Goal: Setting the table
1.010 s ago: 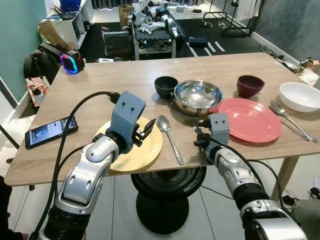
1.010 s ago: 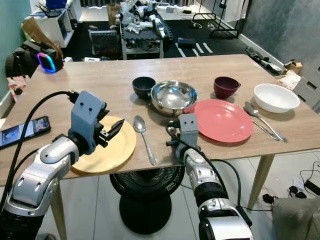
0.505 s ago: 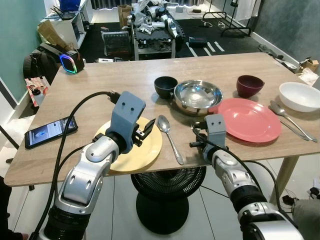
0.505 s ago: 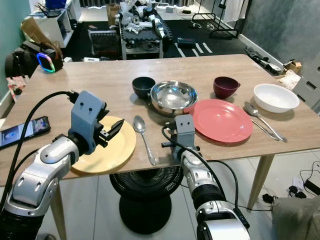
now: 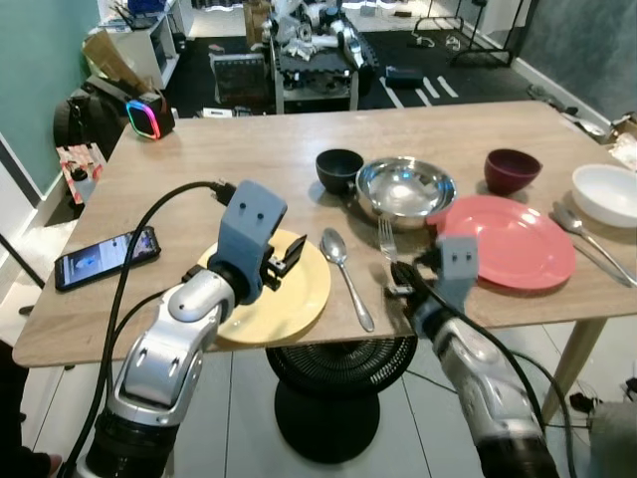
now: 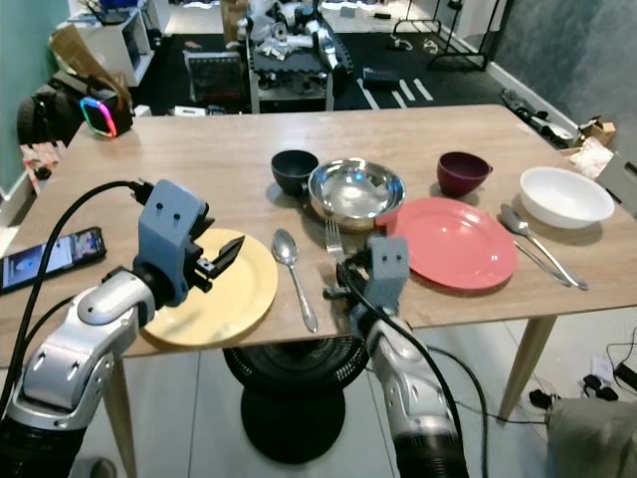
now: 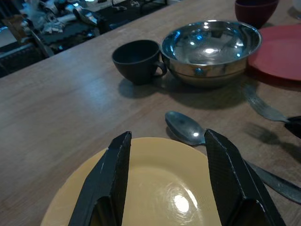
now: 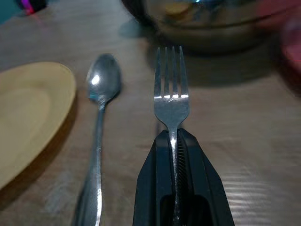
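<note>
Steel bowl (image 5: 405,186) holds nothing visible; yellow plate (image 5: 289,299) bare. Right gripper (image 8: 175,141) clamps the fork (image 5: 386,239), held low over the table between spoon (image 5: 344,274) and red plate (image 5: 513,254). Left gripper (image 7: 164,165) hovers over the yellow plate, fingers apart.

The table (image 5: 249,169) is matt, grained wood. The fork (image 8: 171,96), spoon (image 8: 101,94) and bowl (image 7: 210,47) are shiny metal. The yellow plate (image 7: 155,188) looks glossy, perhaps plastic.

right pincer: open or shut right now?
Shut. The right pincer has both black fingers pressed together on the fork handle, tines toward the steel bowl.
</note>
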Robot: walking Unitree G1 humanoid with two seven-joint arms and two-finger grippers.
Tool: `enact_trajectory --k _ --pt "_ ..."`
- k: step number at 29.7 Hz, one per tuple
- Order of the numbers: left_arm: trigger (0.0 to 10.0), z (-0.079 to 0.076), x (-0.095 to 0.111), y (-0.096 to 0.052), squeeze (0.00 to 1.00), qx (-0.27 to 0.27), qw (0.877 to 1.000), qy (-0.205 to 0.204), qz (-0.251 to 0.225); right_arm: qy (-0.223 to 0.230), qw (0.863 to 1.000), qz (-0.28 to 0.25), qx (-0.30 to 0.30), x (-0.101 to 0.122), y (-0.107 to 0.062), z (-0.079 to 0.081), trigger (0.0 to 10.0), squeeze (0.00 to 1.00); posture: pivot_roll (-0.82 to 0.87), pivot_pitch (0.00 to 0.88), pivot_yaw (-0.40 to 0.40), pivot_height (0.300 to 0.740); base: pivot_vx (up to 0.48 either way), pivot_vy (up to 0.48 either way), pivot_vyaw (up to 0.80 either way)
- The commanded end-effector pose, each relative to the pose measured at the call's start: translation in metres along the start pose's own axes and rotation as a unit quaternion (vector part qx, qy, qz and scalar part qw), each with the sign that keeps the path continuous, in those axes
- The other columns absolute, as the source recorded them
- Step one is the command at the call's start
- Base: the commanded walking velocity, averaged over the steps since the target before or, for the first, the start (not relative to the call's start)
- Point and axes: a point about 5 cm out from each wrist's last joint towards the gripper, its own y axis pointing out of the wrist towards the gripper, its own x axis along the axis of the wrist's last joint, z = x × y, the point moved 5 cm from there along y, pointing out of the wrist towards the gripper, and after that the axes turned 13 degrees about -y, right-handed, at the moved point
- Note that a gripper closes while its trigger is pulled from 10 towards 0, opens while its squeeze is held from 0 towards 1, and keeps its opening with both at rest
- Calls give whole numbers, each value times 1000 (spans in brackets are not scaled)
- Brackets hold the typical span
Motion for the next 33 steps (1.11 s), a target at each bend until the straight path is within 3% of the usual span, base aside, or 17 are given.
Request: enact_trajectory --k 1,5,11,17,25,29,33 --pt "10000 0 -6 1 0 2 1000 -5 10 20 998 -41 -49 19 -1 -10 10000 0 26 45 89 740 0 0 0" --pt "10000 5 -7 2 0 23 1000 -12 7 36 991 -70 -110 36 -5 -22 10000 0 24 41 94 740 0 0 0" --pt "10000 27 -3 -1 0 96 993 -70 -20 67 974 -125 -174 63 -12 -41 10000 0 17 37 96 740 0 0 0" --pt "10000 27 0 -1 0 101 993 -61 -27 57 965 -143 -214 74 -16 -59 10000 0 14 32 93 740 0 0 0" --pt "10000 31 -7 -9 0 108 994 -3 -24 -9 972 -139 -188 70 -30 -53 10000 0 7 31 90 740 0 0 0" --pt "10000 39 -20 -24 0 108 993 -44 -5 -18 972 -119 -200 56 -47 -60 10000 0 -5 36 94 740 0 0 0" --pt "10000 43 -24 -28 0 114 992 -43 -5 -21 973 -130 -189 60 -45 -60 10000 0 -8 31 98 740 0 0 0"
